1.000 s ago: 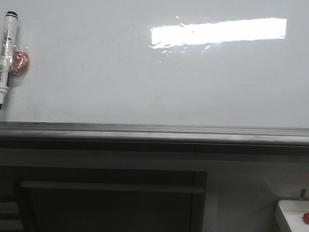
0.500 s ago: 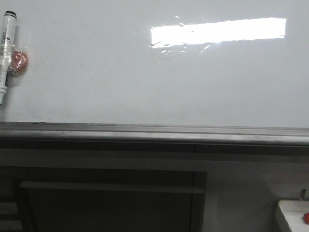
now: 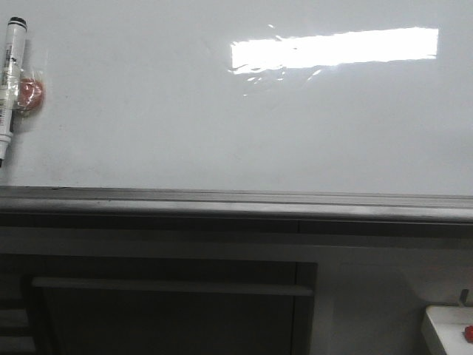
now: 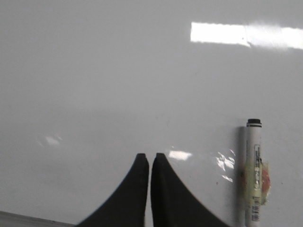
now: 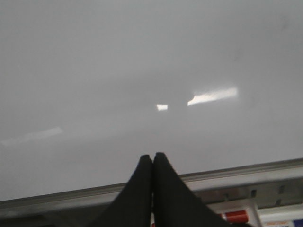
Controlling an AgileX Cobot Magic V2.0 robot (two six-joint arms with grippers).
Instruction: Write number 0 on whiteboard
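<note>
The whiteboard [image 3: 222, 126] fills the front view, glossy white with a bright rectangular reflection and a grey ledge [image 3: 236, 201] along its lower edge. No number 0 shows on it. A white marker with a black cap [image 3: 10, 81] is stuck upright at the board's far left on a red magnet [image 3: 31, 92]; it also shows in the left wrist view [image 4: 253, 175]. My left gripper [image 4: 149, 156] is shut and empty, facing the board to the left of the marker. My right gripper [image 5: 152, 156] is shut and empty, facing the board above the ledge [image 5: 236, 175].
Below the ledge is a dark cabinet front with a horizontal bar [image 3: 170, 287]. A white tray [image 3: 447, 329] holding a red item [image 3: 468, 333] sits at the lower right; a red-and-white object [image 5: 235, 216] shows under the ledge in the right wrist view.
The marker and magnet shifted slightly left and back in the front view; otherwise the scene is the same.
</note>
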